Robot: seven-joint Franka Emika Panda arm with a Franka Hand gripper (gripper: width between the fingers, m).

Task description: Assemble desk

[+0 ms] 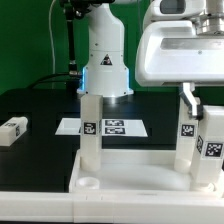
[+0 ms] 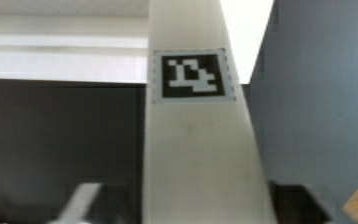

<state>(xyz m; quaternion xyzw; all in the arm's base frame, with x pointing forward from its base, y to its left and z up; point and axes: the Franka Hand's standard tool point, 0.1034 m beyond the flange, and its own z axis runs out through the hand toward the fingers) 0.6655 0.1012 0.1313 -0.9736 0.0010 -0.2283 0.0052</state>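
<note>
The white rimmed tabletop (image 1: 135,172) lies at the front of the exterior view. One leg (image 1: 90,130) stands upright at its left corner, with a round socket (image 1: 88,183) in front of it. Two tagged legs stand at the right: one (image 1: 187,135) in my gripper (image 1: 188,104) at the frame edge, another behind it to the left. In the wrist view a tagged leg (image 2: 202,130) stands upright and fills the space between my gripper (image 2: 202,208) jaws, which seem shut on it. A fourth leg (image 1: 12,130) lies loose on the black table at the left.
The marker board (image 1: 113,127) lies flat behind the tabletop. The robot's white base (image 1: 105,60) stands behind it, in front of a green backdrop. The arm's large white hand (image 1: 180,50) hangs over the right legs.
</note>
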